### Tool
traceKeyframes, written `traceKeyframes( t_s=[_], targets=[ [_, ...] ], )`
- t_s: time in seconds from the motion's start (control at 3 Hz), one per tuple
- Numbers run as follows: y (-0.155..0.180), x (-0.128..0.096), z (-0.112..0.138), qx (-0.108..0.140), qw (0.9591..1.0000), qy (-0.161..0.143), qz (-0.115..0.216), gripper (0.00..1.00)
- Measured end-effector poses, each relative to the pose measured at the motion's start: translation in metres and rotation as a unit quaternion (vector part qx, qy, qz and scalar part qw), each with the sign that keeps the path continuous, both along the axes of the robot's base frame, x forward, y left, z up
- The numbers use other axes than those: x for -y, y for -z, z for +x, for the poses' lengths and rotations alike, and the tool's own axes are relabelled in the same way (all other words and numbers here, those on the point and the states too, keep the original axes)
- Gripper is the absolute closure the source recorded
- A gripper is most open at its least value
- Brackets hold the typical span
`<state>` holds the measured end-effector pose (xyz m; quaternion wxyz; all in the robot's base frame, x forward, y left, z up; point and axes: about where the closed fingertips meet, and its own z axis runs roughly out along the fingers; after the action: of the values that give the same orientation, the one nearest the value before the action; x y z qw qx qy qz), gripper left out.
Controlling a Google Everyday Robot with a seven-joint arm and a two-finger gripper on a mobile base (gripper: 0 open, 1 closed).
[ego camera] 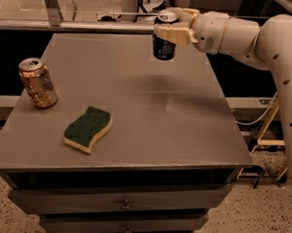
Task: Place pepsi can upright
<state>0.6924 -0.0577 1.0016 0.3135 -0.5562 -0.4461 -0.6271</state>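
Note:
The dark-blue pepsi can hangs upright in the air above the far middle of the grey table. My gripper comes in from the right on a white arm and is shut on the upper part of the can. The can's silver top shows between the cream fingers. The can's shadow falls on the table just below and in front of it.
An orange-gold can stands upright at the table's left edge. A green and yellow sponge lies at the front left. Drawers sit under the tabletop. A metal rail runs behind the table. Cables and a wooden frame stand at the right.

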Motion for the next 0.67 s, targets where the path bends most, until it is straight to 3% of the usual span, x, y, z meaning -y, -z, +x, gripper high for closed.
traceKeyframes(
  t_s=[0.67],
  targets=[
    [0.034,0.006,0.001,-0.030,0.9993,-0.006,0.020,1.00]
  ],
)
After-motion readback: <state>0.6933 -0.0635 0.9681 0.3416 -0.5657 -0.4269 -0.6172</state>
